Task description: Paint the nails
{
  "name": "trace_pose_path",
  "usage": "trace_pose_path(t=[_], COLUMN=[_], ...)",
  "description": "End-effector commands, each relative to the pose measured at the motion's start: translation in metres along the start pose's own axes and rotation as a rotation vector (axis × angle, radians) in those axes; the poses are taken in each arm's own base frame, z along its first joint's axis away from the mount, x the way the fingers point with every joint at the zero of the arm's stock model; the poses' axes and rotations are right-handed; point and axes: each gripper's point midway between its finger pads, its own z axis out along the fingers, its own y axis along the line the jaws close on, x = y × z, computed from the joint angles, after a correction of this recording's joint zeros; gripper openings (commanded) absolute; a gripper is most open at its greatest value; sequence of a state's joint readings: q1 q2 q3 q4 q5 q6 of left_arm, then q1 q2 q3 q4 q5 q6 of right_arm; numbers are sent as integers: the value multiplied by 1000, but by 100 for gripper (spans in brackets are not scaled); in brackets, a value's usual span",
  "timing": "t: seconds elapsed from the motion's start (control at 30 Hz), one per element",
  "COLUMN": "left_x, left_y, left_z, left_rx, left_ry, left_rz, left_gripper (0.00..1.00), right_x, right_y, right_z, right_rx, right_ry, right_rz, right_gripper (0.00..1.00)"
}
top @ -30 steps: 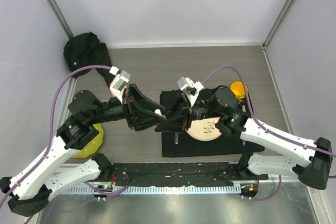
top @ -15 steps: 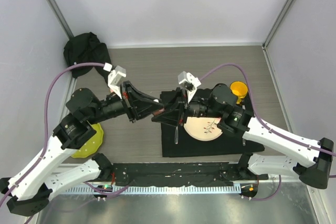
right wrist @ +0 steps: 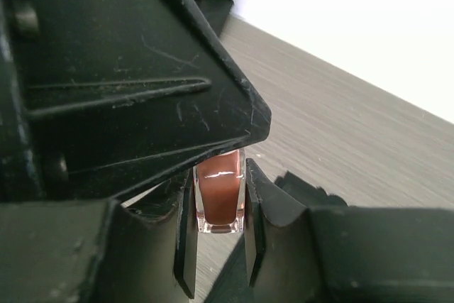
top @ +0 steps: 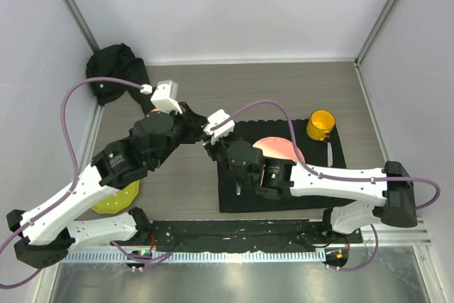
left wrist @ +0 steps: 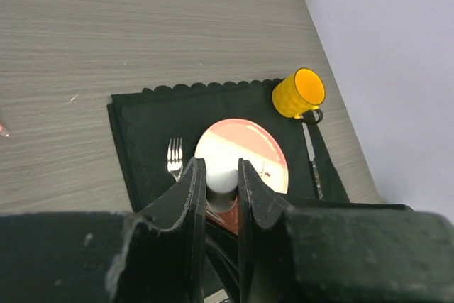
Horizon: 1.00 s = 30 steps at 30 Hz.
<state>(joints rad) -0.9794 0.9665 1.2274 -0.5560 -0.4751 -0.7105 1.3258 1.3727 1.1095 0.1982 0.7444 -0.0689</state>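
My left gripper [left wrist: 221, 169] is shut on the white cap [left wrist: 222, 177] of a small polish bottle. My right gripper [right wrist: 218, 188] is shut on the same bottle's clear glass body [right wrist: 220, 200], which holds brownish-red polish. In the top view the two grippers meet tip to tip, left [top: 197, 130] and right [top: 213, 142], above the placemat's back left corner. The bottle itself is hidden there. The black sleeve [top: 115, 69] lies in the back left corner. The mannequin hand and its nails are hidden under my left arm.
A black placemat [top: 319, 189] holds a pinkish plate [top: 278, 148], a yellow cup [top: 320, 124], a fork [left wrist: 174, 157] and a knife [top: 330, 154]. A yellow-green bowl [top: 120, 193] sits at the left under my left arm. Walls close in the sides and back.
Both grippers, joined on the bottle, have moved back. The right arm has swung low across the mat. The plate's back edge now shows.
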Motion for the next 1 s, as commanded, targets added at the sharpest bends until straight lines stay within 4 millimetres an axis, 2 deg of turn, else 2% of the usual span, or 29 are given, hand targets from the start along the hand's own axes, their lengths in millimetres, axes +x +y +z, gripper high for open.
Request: trace_pose_path(t=[0.0,0.03,0.07,0.17,0.2,0.23,0.27,0.3,0.33,0.37,0.4,0.47,0.5,0.53,0.6,0.63,0.7,0.77,0.8,0.83,0.97], left_x=[-38,-40,-37,-47,-51,-57,-58,-58,-60,-58,-57,-47,-45,-38,-32,-29,-33,-25,-30,-21,-22], left_y=[-5,-12,-19,-31,-35,-38,-45,-51,-60,-67,-83,-90,-92,-90,-95,-98,-108,-118,-127,-135,-146], left_z=[-17,-19,-26,-46,-53,-60,-72,-79,-87,-93,-110,-118,-123,-119,-115,-114,-113,-106,-111,-109,-111], left_rx=[-19,18,86,215,249,279,342,385,449,506,627,705,736,732,755,773,819,862,919,961,1013], left_ry=[-98,-101,-87,-121,-133,-147,-137,-129,-128,-120,-105,-86,-80,-66,-58,-50,-77,-57,-78,-39,-29], left_rz=[-133,-137,-139,-159,-156,-138,-132,-119,-110,-84,-66,-27,-17,-9,2,6,9,24,28,40,47], left_gripper=[0,4,32,77,82,85,91,93,94,99,100,100,100,97,92,86,82,78,76,74,70], right_x=[-29,-28,-32,-32,-38,-33,-32,-31,-34,-37,-38,-52,-58,-66,-75,-77,-84,-89,-99,-102,-109], right_y=[-10,-8,3,7,17,10,12,24,13,11,24,11,12,17,18,20,17,20,17,17,13], right_z=[-5,-5,-7,-13,-23,-23,-27,-39,-43,-49,-67,-80,-89,-106,-117,-127,-134,-148,-151,-155,-159], right_rx=[5,-23,-106,-235,-344,-372,-419,-539,-569,-611,-766,-842,-898,-987,-1032,-1083,-1121,-1210,-1227,-1245,-1257], right_ry=[-83,-77,-88,-82,-92,-73,-69,-65,-66,-73,-61,-90,-99,-98,-102,-92,-104,-83,-138,-144,-168], right_rz=[10,1,-2,3,30,33,40,65,82,94,160,216,229,253,272,284,304,355,352,363,375], right_gripper=[1,1,1,1,1,1,1,1,1,1,1,1,1,1,1,1,1,1,1,1,1])
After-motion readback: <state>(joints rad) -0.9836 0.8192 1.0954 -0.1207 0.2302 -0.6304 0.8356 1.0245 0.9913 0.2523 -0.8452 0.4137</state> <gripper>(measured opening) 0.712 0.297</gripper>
